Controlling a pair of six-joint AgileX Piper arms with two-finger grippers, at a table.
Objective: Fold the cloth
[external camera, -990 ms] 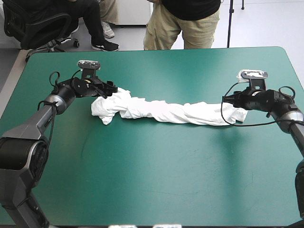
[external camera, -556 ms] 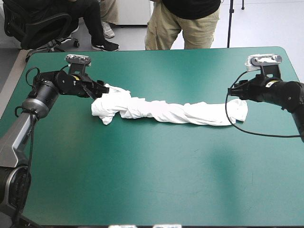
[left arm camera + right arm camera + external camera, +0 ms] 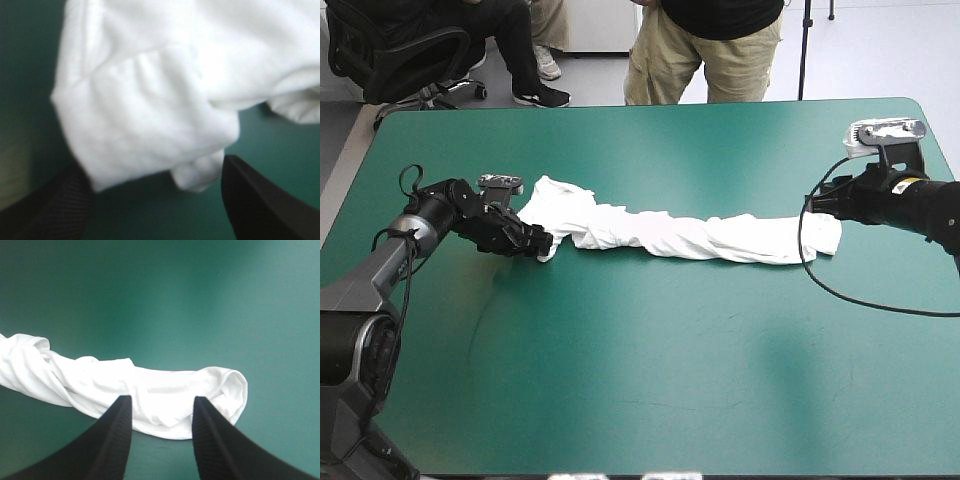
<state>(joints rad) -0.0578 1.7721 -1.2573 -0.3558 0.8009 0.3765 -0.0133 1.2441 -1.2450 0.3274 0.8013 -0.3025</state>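
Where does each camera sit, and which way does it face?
High view: above and behind the robot, facing forward and down on the table; shows both arms, left hand and right hand.
Left wrist view: above the left wrist, facing along its open fingers at one end of the T-shirt.
Right wrist view: above the right wrist, facing along its open fingers at the other end.
All three share the T-shirt.

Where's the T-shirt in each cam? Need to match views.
High view: the T-shirt lies as a long twisted rope across the middle of the teal-green cover, with the left gripper by one end and the right gripper by the other.
Left wrist view: its bunched end sits between the open fingers.
Right wrist view: its rolled end lies just ahead of the open fingers.
Shared landmark: the teal-green cover under it.
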